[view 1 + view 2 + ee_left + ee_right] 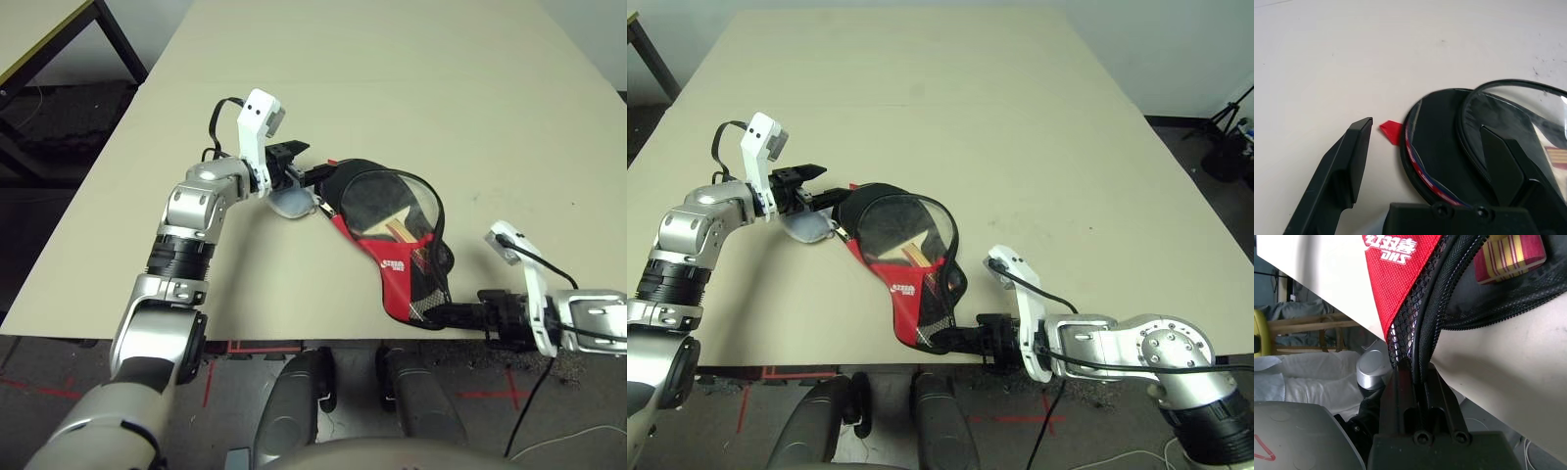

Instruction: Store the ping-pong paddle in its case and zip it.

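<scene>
The black and red case (pixel 396 270) lies near the table's front edge, its zipper rim gaping open. Inside it rests the ping-pong paddle (pixel 376 200), black face up, with its striped handle (pixel 1508 257) toward the narrow end. My left gripper (pixel 313 177) is open at the case's round far end. One finger (pixel 1347 161) is over the table beside a red tab (pixel 1391 131), and the other finger (pixel 1508 161) is over the case's open mouth. My right gripper (pixel 448 315) is shut on the case's narrow end (pixel 1415 340) at the table edge, pinching the mesh and zipper rim.
A small grey-blue pouch (pixel 291 203) lies on the table right under my left gripper. The beige table (pixel 411 88) stretches bare far behind the case. A dark stand (pixel 59 49) is off the table's far right. The floor lies below the front edge.
</scene>
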`<state>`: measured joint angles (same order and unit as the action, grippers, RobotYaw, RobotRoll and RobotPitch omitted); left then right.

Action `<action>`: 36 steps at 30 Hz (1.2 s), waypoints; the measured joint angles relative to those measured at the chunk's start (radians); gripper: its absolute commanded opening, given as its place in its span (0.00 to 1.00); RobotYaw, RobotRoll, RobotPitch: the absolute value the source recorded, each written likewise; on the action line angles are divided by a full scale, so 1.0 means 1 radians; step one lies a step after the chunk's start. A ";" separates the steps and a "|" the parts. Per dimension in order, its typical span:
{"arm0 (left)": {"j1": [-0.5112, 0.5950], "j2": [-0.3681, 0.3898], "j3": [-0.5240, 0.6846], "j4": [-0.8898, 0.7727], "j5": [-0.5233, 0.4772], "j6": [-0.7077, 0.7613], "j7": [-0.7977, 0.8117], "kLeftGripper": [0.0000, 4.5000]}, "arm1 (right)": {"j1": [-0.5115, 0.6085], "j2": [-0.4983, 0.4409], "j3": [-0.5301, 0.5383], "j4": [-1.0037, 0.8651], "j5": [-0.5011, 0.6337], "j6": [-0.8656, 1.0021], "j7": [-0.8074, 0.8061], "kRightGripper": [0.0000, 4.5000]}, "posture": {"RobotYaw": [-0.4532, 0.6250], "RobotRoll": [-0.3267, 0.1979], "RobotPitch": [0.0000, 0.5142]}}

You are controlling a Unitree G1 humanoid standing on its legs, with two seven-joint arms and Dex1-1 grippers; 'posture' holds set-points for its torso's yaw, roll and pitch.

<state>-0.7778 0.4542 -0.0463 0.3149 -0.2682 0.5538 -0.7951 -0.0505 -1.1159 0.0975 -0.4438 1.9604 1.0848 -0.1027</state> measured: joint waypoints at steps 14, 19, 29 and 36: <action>0.001 0.000 -0.007 0.000 0.001 -0.001 0.002 1.00 | -0.359 0.178 0.094 0.248 -0.002 -0.023 -0.243 0.00 | 0.32 0.62 0.40; 0.008 0.010 -0.003 -0.002 0.000 -0.001 0.010 1.00 | -0.398 0.232 0.095 0.304 -0.089 0.013 -0.234 0.20 | 0.33 0.62 0.40; 0.020 0.018 0.002 -0.011 -0.001 0.000 0.018 1.00 | -0.456 0.294 0.026 0.411 -0.244 0.055 -0.168 0.90 | 0.33 0.62 0.39; 0.021 0.020 0.003 -0.011 -0.001 0.000 0.018 1.00 | -0.452 0.311 -0.055 0.460 -0.320 0.080 -0.150 0.99 | 0.32 0.62 0.39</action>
<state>-0.7568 0.4747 -0.0433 0.3040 -0.2688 0.5541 -0.7772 -0.5025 -0.8050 0.0425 0.0163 1.6408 1.1652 -0.2529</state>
